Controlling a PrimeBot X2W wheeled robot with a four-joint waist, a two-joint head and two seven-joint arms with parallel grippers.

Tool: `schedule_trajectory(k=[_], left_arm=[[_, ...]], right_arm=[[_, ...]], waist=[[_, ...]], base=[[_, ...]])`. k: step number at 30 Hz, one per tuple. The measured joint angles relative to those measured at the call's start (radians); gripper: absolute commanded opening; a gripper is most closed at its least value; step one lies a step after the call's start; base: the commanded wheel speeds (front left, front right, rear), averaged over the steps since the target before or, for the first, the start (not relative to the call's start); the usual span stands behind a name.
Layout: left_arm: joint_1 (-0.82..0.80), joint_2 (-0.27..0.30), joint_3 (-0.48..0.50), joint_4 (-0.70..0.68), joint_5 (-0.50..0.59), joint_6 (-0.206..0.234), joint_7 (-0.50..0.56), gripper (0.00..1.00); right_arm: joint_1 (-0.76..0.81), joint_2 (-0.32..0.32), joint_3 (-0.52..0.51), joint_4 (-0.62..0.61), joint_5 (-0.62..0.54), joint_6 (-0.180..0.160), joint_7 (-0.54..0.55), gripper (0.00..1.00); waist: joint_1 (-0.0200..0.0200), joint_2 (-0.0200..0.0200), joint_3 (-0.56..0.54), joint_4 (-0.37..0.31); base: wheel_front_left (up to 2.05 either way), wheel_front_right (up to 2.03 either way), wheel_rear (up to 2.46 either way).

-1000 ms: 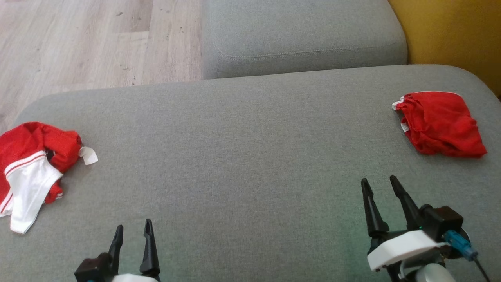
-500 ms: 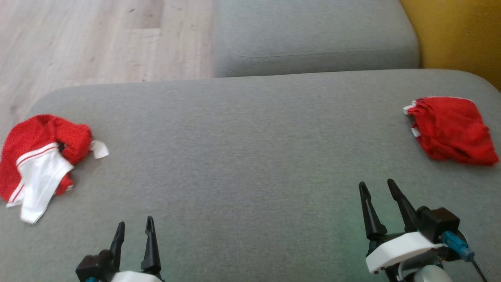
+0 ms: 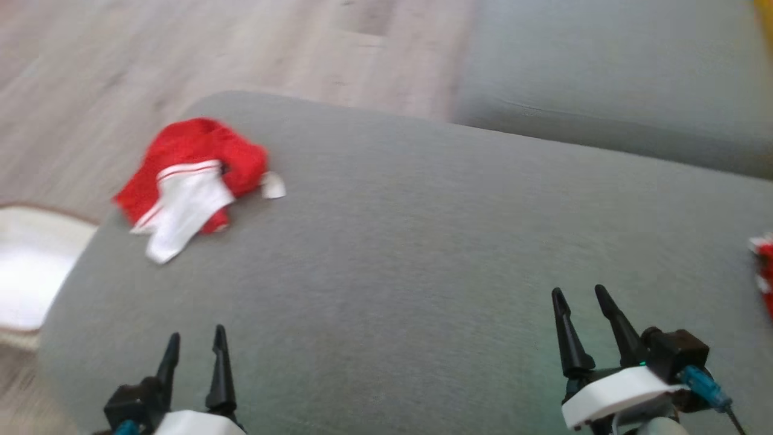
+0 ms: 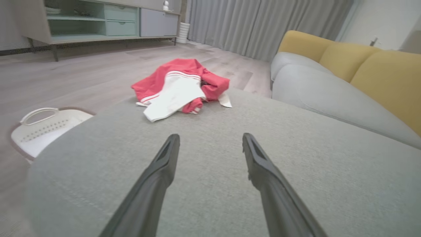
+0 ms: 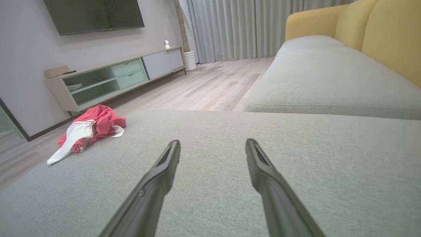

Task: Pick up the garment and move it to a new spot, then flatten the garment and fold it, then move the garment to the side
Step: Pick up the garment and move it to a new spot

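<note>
Two sets of jaws, the left jaws and the right jaws, stand spread wide and empty, low over the grey sofa seat (image 3: 423, 254). This is the opening step of the task, and the pick-up is not yet begun. The crumpled red-and-white garment (image 3: 192, 184) lies ahead of the left jaws and a little to their left, well apart from the tips, near the seat's far corner. From the right jaws it lies far ahead and well to the left. A white laundry basket (image 4: 42, 126) stands on the floor past the seat's edge, left of the left jaws. A second red garment (image 3: 764, 272) lies right of the right jaws. The likely next move is a forward reach by the left arm until the heap sits between its tips, then a descent onto a raised fold, then closure. Blur in the head view hides the finer folds.
</note>
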Motion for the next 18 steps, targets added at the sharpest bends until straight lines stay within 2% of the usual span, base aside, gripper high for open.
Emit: schedule_trajectory(k=[5, 9, 12, 18], left_arm=[[0.008, 0.031, 0.023, -0.026, 0.000, 0.011, 0.001, 1.00], [0.029, 0.049, 0.040, -0.044, -0.007, 0.017, 0.001, 1.00], [0.042, 0.064, 0.053, -0.062, -0.008, 0.017, 0.001, 1.00], [0.037, 0.092, 0.110, -0.165, -0.032, 0.022, 0.001, 1.00]], right_arm=[[-0.001, 0.001, 0.022, 0.007, 0.008, 0.000, -0.002, 1.00], [-0.002, 0.001, 0.045, 0.011, 0.008, 0.000, -0.009, 1.00], [-0.007, 0.002, 0.072, 0.010, 0.007, 0.000, -0.009, 1.00], [-0.026, 0.002, 0.090, -0.016, 0.001, 0.000, 0.001, 1.00]], waist=[[0.0000, 0.0000, -0.004, 0.103], [0.0000, 0.0000, -0.004, 0.160], [-0.0001, 0.0000, 0.002, 0.178], [0.0000, 0.0000, 0.025, 0.171]], base=[[0.00, 0.00, 0.00], [0.00, 0.00, 0.00], [0.00, 0.00, 0.00], [0.00, 0.00, 0.00]])
